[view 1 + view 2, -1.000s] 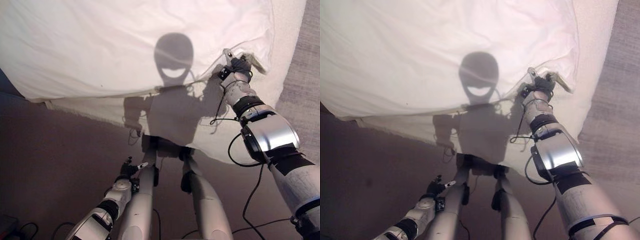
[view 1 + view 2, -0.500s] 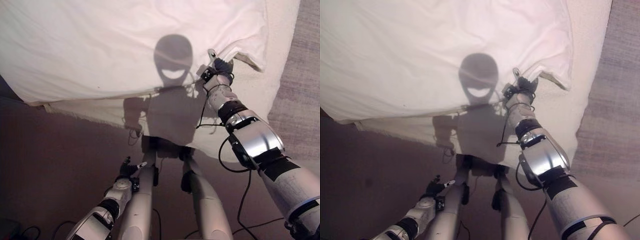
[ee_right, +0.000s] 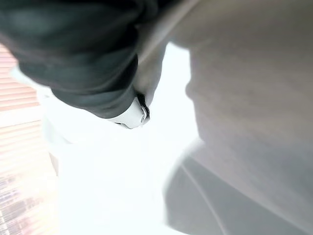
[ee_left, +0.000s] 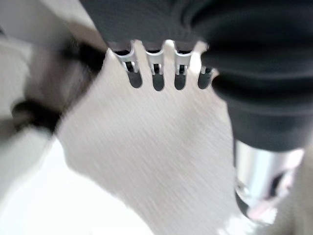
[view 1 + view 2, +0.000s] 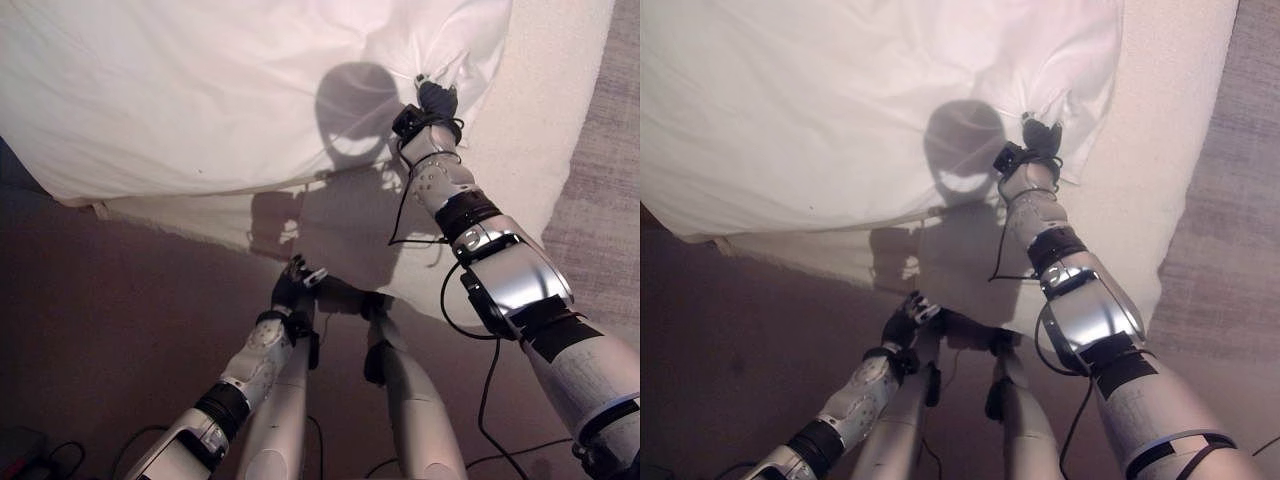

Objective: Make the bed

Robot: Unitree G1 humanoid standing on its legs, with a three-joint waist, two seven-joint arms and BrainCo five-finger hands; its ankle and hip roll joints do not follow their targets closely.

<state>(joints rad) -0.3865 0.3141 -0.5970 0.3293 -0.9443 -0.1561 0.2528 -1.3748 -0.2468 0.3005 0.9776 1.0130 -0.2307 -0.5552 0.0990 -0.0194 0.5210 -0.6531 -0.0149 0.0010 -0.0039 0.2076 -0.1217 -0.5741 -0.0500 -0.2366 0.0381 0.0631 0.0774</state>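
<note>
A white duvet [image 5: 200, 90] covers most of the bed, over a cream textured sheet [image 5: 545, 130] that lies bare along the right side and near edge. My right hand [image 5: 432, 100] reaches over the bed and is shut on the duvet's near right corner. The cloth bunches into folds around that hand [image 5: 1038, 135], and bright white cloth [image 3: 122, 186] shows past the hand's dark cover. My left hand [image 5: 298, 278] hangs low just short of the bed's near edge, fingers relaxed and holding nothing. Cream cloth [image 4: 146, 156] lies past its fingers [image 4: 155, 78].
Brown carpet [image 5: 100, 330] spreads in front of the bed on the left. A strip of grey floor [image 5: 612, 170] runs along the bed's right side. The duvet's lower hem [image 5: 200, 188] runs above a band of cream sheet [image 5: 190, 225].
My right hand has carried the duvet corner farther onto the bed and to the left, bunching the cloth. My left hand has risen from beside the legs toward the bed's edge.
</note>
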